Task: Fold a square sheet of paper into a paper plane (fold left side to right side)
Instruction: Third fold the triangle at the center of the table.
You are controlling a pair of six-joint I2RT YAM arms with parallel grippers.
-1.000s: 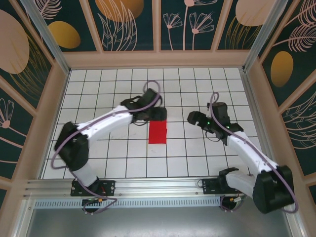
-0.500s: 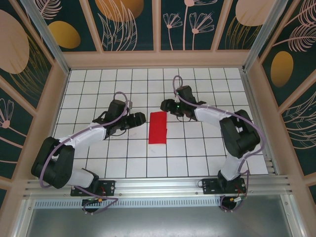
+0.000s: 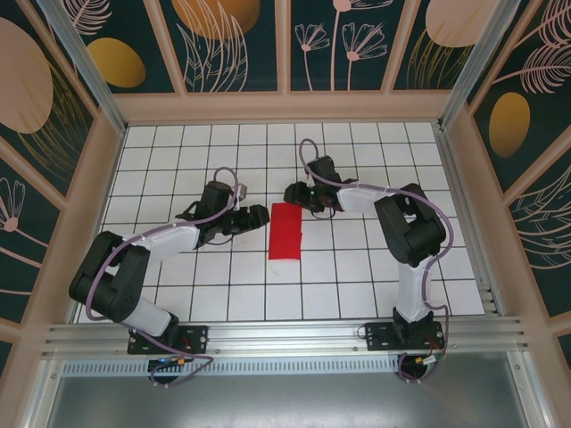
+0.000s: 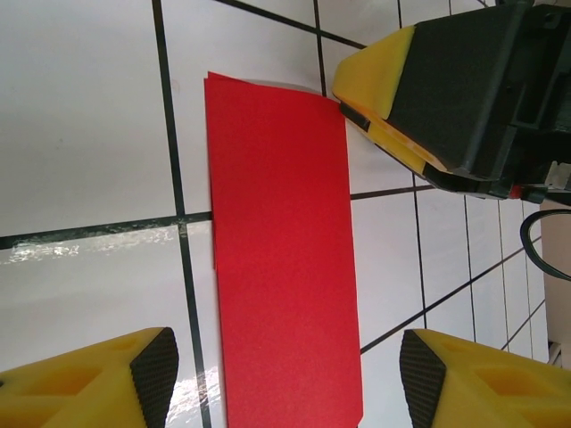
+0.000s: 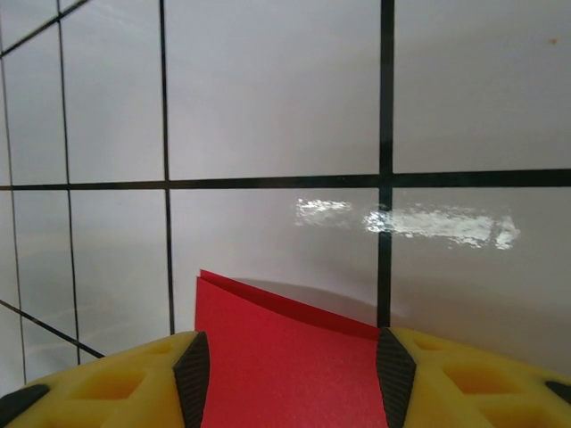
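Overhead, one red sheet [image 3: 285, 231], folded into a narrow strip, lies flat on the white gridded table [image 3: 357, 285] between my two grippers. The left gripper [image 3: 256, 217] is beside its left edge and the right gripper [image 3: 293, 193] at its far end. Through the left wrist, my yellow, black-padded fingers [image 4: 153, 374] stand apart, straddling the matte strip. Through the right wrist, two layers show at the sheet's end, with my fingers [image 5: 191, 374] apart on either side.

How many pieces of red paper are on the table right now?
1: the folded red sheet lies on the table, between the left gripper and right gripper; another could hide underneath.
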